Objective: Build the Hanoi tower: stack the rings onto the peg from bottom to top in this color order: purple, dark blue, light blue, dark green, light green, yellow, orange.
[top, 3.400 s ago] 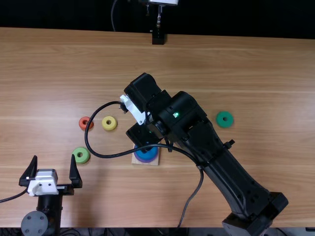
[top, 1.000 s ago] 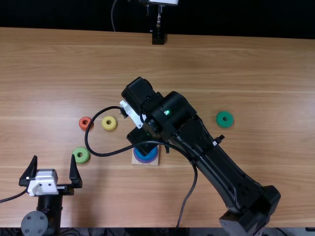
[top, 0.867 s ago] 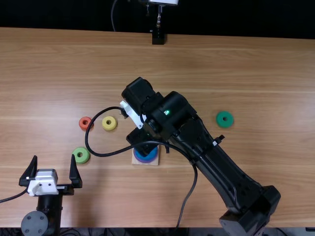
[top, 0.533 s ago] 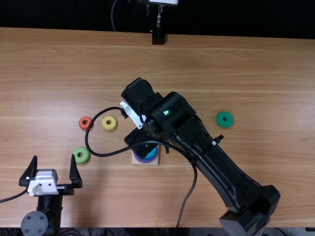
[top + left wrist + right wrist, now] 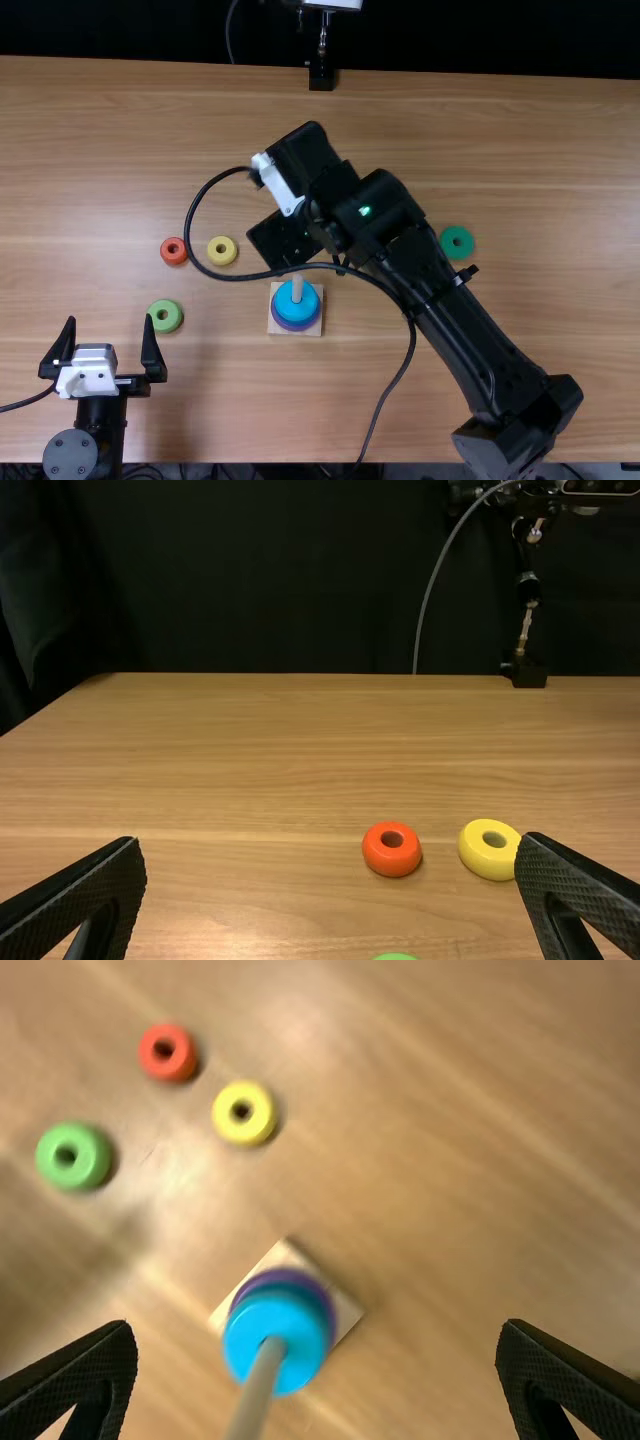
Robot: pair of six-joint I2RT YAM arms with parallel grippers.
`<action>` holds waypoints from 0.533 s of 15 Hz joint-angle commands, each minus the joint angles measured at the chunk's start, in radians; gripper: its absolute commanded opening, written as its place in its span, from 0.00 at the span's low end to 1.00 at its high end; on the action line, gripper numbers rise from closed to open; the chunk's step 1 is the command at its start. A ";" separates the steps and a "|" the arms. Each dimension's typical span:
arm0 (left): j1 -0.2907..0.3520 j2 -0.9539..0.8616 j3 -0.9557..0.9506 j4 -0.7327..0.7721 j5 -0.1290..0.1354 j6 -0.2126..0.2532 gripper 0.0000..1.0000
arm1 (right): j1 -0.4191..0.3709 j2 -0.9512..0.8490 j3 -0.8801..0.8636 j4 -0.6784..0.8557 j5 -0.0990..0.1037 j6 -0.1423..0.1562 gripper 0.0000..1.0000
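A: Please, how many rings do you count on the light brown wooden table (image 5: 400, 120)?

B: Loose ones, four: one round orange-red ring (image 5: 180, 257), one yellow ring (image 5: 230, 256), one light green ring (image 5: 172, 324) and one dark green ring (image 5: 457, 233). At least two more are on the one upright peg (image 5: 297, 288) — a light blue ring (image 5: 290, 303) above, a purple ring (image 5: 296, 326) at the bottom. If a dark blue one sits between them, I cannot tell.

A: And the peg, it stands on what?

B: On one square, pale wooden base (image 5: 316, 331), near the middle of the table.

A: Where is this from the right gripper (image 5: 285, 235)?

B: In the top view the stack lies just to the near side of the black gripper body. In the right wrist view, the fingers (image 5: 75, 1380) are wide apart, nothing is held, and the peg shows between them, touching neither.

A: What about the left gripper (image 5: 110, 320)?

B: It is also wide, and holds nothing. Seen from above, the light green ring is just beside its fingertip — the orange-red and yellow ones lie farther from the near edge. The dark green ring is alone, to the right of the right arm.
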 commanded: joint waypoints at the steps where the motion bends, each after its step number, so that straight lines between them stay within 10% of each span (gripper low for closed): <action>1: 0.010 -0.007 -0.033 -0.039 0.017 0.012 1.00 | -0.054 0.005 -0.033 0.024 0.007 0.004 1.00; 8: 0.010 -0.007 -0.033 -0.039 0.017 0.012 1.00 | -0.360 -0.056 -0.484 0.530 0.009 -0.010 1.00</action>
